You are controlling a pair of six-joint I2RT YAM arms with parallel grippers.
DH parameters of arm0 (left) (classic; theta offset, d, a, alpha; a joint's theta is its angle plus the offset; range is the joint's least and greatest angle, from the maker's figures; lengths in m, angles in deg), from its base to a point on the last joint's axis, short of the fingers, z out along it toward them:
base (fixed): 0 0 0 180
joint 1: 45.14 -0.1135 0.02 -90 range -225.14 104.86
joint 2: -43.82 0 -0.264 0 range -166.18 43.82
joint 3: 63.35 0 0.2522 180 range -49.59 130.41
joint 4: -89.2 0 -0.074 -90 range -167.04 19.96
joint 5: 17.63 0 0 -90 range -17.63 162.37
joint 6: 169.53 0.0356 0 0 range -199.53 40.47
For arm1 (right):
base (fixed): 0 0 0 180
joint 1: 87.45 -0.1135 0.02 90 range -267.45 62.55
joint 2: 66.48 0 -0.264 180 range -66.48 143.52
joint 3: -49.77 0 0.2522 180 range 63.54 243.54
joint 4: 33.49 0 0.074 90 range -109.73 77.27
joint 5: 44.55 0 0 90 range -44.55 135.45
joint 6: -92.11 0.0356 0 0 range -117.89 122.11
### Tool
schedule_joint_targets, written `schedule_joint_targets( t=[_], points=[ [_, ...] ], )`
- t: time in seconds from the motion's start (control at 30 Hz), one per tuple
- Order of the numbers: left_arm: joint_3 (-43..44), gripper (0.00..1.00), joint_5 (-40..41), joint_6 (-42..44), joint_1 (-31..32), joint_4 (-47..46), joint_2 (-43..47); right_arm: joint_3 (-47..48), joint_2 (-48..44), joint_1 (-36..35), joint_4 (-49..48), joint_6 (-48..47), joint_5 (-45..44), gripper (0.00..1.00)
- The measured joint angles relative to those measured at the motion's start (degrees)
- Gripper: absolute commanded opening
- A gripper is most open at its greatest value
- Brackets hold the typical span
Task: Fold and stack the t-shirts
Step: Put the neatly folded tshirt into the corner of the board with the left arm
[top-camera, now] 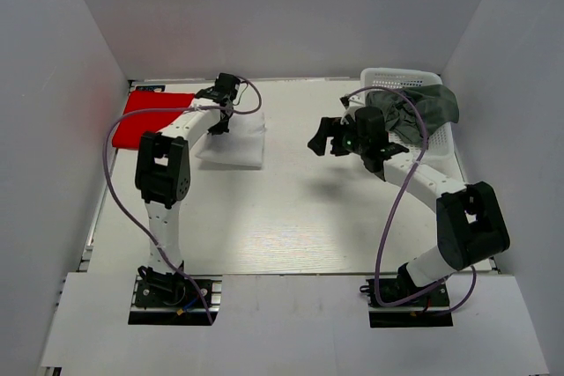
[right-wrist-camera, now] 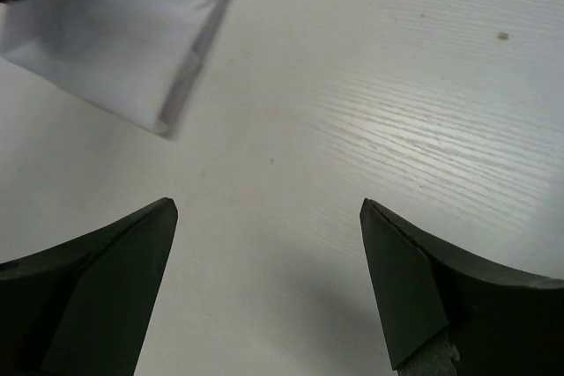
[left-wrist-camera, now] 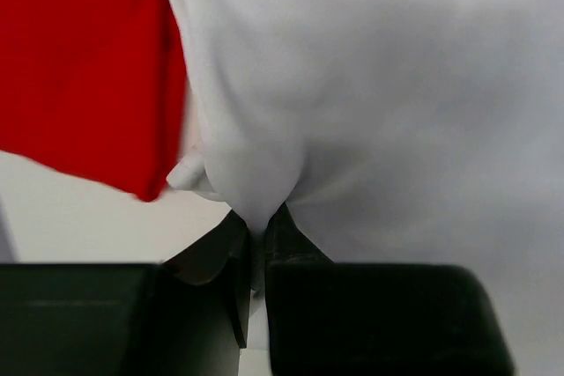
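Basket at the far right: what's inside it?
A dark grey-green t-shirt lies bunched in the basket, draped over its rim. Anything beneath it is covered; the right arm also blocks part.

On my desk (top-camera: 291,217) the first t-shirt (top-camera: 154,116) lies far left, the second t-shirt (top-camera: 240,145) beside it in my left pincer (top-camera: 220,125), the third t-shirt (top-camera: 432,105) in the basket (top-camera: 401,77) far right.

top: overhead, looks down on table (top-camera: 291,217) | wrists: close, facing down; all share white t-shirt (top-camera: 238,143)
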State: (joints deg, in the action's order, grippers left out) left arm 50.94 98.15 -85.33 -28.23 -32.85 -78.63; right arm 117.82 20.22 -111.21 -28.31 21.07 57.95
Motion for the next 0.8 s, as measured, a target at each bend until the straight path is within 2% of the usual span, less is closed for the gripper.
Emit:
schedule_joint_targets(
  t=[0.27,0.8],
  points=[
    [-1.5,0.0,9.1,10.4,-2.3,-6.2,4.7,-0.8,-1.9,0.0,2.6,-1.3,-5.2,0.9],
    [6.0,0.0,14.2,23.9,-8.6,-9.8,4.9,-0.8,-2.0,0.0,5.5,-2.7,-8.4,0.9]
  ],
)
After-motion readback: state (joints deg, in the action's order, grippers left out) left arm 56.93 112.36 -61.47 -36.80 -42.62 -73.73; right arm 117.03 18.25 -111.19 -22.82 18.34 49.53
